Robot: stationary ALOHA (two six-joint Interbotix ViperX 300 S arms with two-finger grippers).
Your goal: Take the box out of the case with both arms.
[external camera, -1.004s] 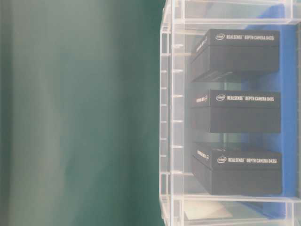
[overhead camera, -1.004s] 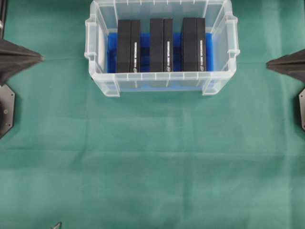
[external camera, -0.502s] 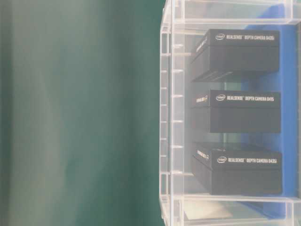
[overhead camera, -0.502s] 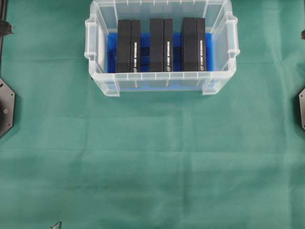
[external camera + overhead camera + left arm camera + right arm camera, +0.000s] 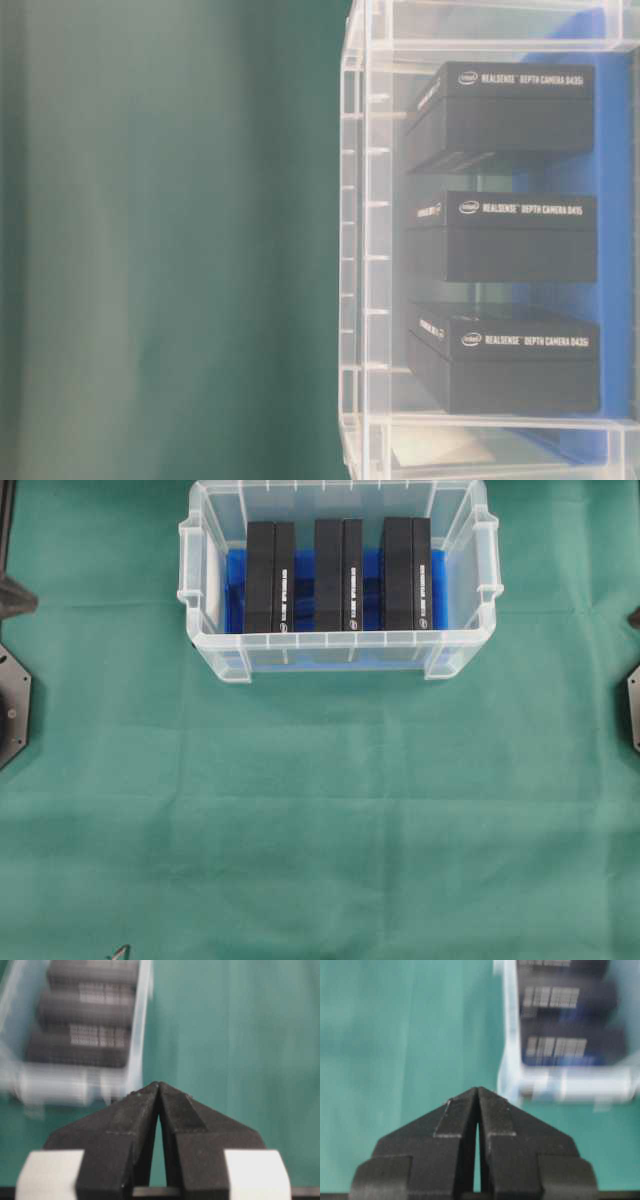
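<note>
From overhead you look straight down on the case (image 5: 337, 580) and green cloth (image 5: 320, 810). The table-level view sits close against its clear wall, turned sideways. Both wrist cameras peer past their fingertips at the same case from opposite sides.

A green cloth (image 5: 320, 810) covers the whole table, lying mostly flat with a few soft creases running across it. At each side edge of the overhead view a dark angular plate (image 5: 12, 708) sits on the cloth. A small dark object (image 5: 120, 952) shows at the bottom edge, too small to identify.
</note>
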